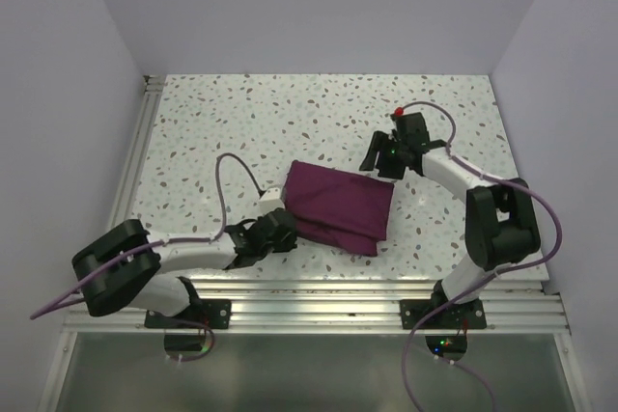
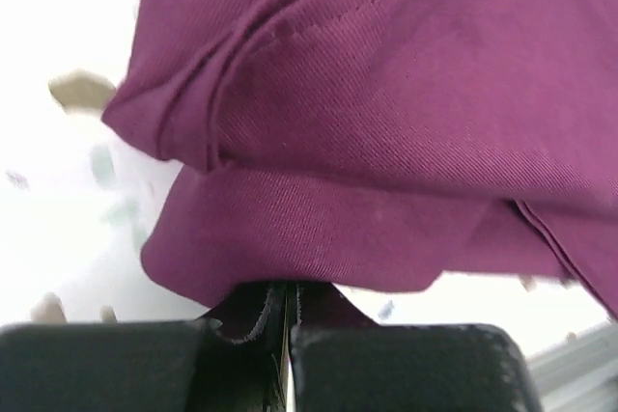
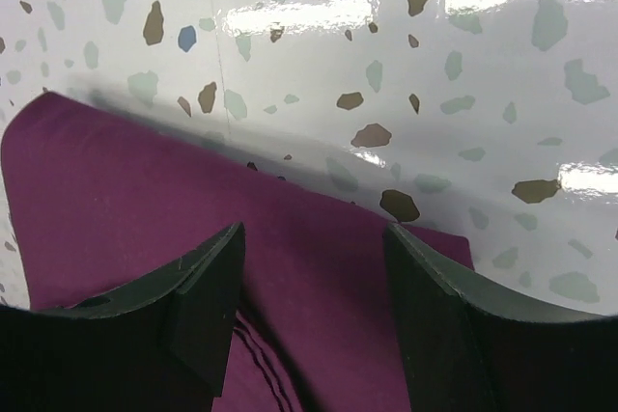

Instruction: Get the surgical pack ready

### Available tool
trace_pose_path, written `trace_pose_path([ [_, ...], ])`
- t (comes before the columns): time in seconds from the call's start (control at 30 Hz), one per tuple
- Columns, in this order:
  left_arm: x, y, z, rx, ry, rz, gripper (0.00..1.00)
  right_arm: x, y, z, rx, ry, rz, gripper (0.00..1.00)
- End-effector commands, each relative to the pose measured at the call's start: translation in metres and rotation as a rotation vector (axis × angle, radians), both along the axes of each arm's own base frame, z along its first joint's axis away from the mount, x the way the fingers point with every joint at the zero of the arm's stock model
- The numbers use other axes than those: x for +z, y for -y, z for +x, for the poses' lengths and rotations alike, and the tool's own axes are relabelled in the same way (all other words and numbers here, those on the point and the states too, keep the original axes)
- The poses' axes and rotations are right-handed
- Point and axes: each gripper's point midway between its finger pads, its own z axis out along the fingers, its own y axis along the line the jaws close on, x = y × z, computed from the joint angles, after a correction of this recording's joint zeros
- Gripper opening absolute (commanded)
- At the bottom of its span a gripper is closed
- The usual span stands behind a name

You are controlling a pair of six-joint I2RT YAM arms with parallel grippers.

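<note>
Where the slotted metal rails (image 1: 319, 298) run along the near edge of the speckled table (image 1: 222, 123), the left arm (image 1: 164, 260) lies low and reaches to the right. The left gripper (image 1: 280, 231) meets the near left edge of the surgical pack (image 1: 340, 202). In the left wrist view, this gripper (image 2: 290, 314) has its jaws pressed together, and a small fold of the pack's lower hem (image 2: 290, 238) is pinched between them. The pack lies near the middle of the table as a loosely folded plum-maroon bundle. Its layered edges are uneven on the left.

Farther back, the right arm (image 1: 494, 221) bends up and over toward the pack's far right corner. The right gripper (image 1: 374, 157) hangs there with its jaws spread apart. In the right wrist view, the two dark fingers (image 3: 208, 277) stand over the cloth (image 3: 116, 190) near its far edge and hold nothing. I cannot tell whether their tips touch it. Beyond the corner is glossy terrazzo-patterned tabletop (image 3: 444, 55).
</note>
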Motion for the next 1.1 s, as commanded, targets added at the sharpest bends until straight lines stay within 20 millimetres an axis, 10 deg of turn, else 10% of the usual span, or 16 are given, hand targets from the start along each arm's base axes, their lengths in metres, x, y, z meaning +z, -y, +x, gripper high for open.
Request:
trace_pose_path([
  [0.0,0.020,0.024,0.043,-0.040,0.112,-0.021,0.00,0.011,-0.013,0.010,0.018,0.056,0.056,0.63],
  [0.43,0.055,0.081,0.203,-0.078,0.200,-0.122,0.00,0.055,0.021,-0.003,-0.063,0.196,-0.062,0.65],
  [0.63,0.048,0.056,0.194,-0.095,0.170,-0.120,0.00,0.055,0.021,-0.007,-0.013,0.194,-0.147,0.65],
  [1.07,0.047,0.002,0.159,-0.065,0.107,-0.103,0.05,0.063,-0.048,-0.008,0.217,0.220,-0.382,0.66],
])
